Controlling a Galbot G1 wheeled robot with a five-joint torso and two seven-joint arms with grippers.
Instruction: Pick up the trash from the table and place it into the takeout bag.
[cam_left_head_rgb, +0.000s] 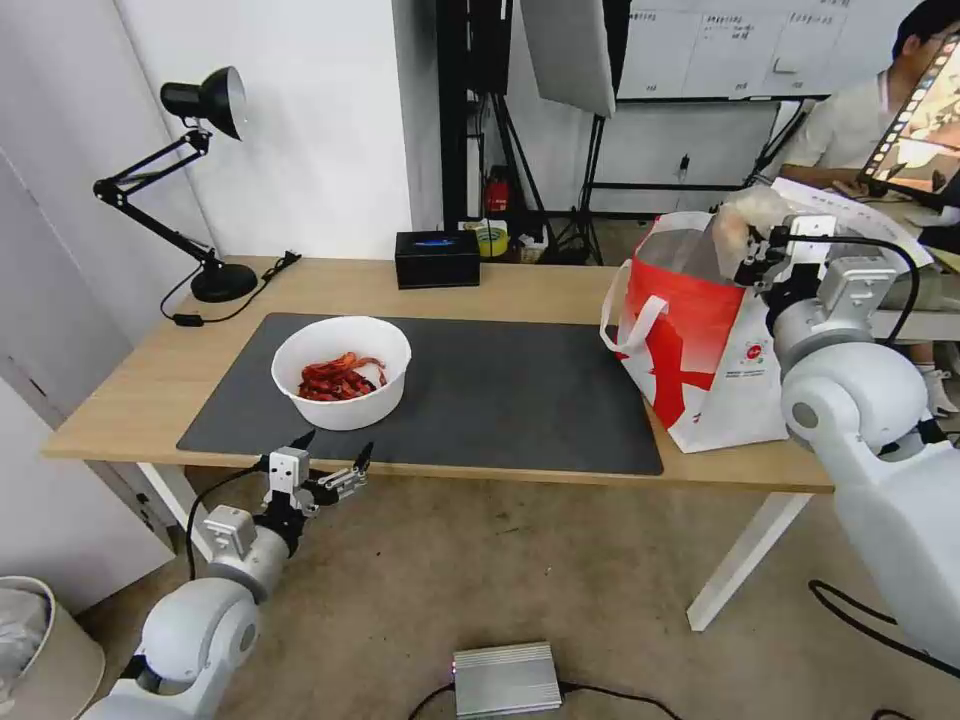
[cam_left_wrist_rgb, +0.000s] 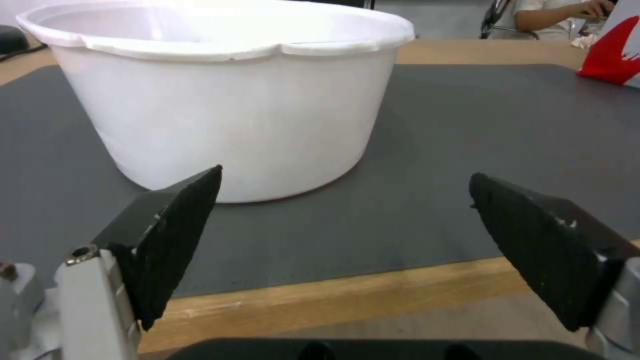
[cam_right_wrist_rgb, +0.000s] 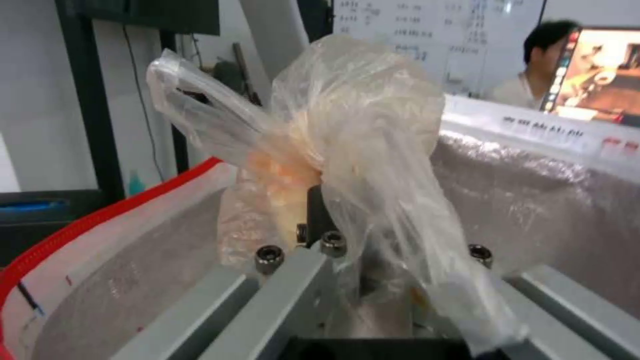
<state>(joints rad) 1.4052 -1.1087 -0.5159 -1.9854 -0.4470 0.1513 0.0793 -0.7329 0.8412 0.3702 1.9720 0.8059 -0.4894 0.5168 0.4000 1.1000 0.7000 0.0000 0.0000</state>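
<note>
A white round bowl (cam_left_head_rgb: 342, 372) of red scraps stands on the dark mat of the table (cam_left_head_rgb: 130, 395); its wall fills the left wrist view (cam_left_wrist_rgb: 227, 115). My left gripper (cam_left_head_rgb: 333, 455) (cam_left_wrist_rgb: 343, 200) hangs open just off the table's front edge, in front of the bowl and apart from it. My right gripper (cam_left_head_rgb: 752, 262) is shut on the knotted clear bag (cam_left_head_rgb: 745, 222) (cam_right_wrist_rgb: 347, 150) around a whitish lump, held over the open mouth of the takeout bag (cam_left_head_rgb: 700, 340), whose foil lining (cam_right_wrist_rgb: 547, 210) lies below it.
A black tissue box (cam_left_head_rgb: 437, 258) sits at the table's far edge, and a black desk lamp (cam_left_head_rgb: 205, 190) stands at the back left with its cord trailing. A metal box (cam_left_head_rgb: 506, 679) lies on the floor in front of the table.
</note>
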